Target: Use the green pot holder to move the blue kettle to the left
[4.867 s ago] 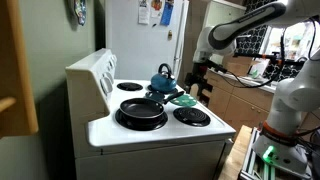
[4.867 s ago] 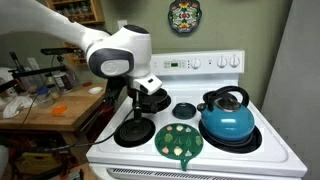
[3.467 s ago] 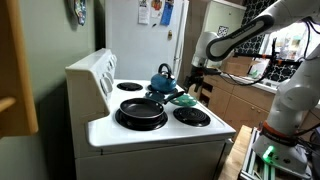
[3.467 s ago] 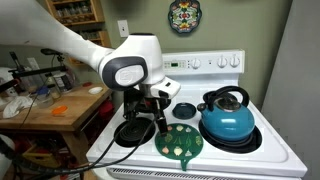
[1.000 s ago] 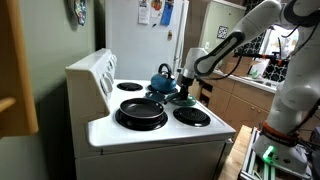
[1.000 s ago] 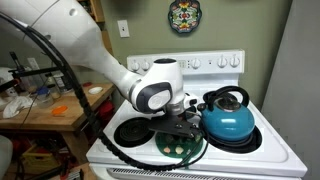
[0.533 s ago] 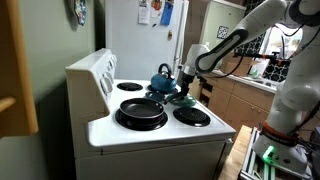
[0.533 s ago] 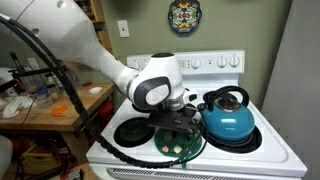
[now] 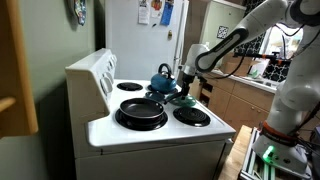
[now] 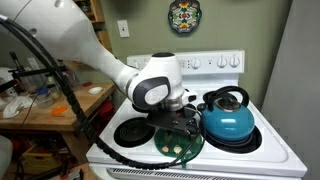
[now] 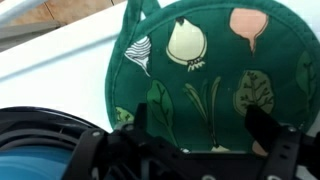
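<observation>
In an exterior view, the squat teal-blue kettle with its arched dark handle (image 9: 163, 78) sits on the white enamel stove (image 9: 150, 137). The wide black frying pan (image 9: 140, 112) stands on the nearer side of the kettle. The hand (image 9: 186, 89) is low, just beside the kettle, above the flat green cloth pot holder (image 9: 184, 100). From this distance we cannot read its fingers.

In the view facing the stove (image 10: 278, 152), the pot holder (image 10: 180, 145) lies flat on the stovetop, next to the kettle (image 10: 228, 118) on its handle-free side. The hand (image 10: 178, 126) hangs over the pad, hiding part of it. We judge the pad lies there so it can be picked up before the kettle is touched.

In the wrist view, the vegetable-printed pot holder (image 11: 205, 75) fills the frame. The dark fingers (image 11: 268, 135) stand apart, both above the pad, gripping nothing. A blue curve at the lower corner is probably the kettle (image 11: 35, 165). We take the wide spread as readiness to pinch the cloth.
</observation>
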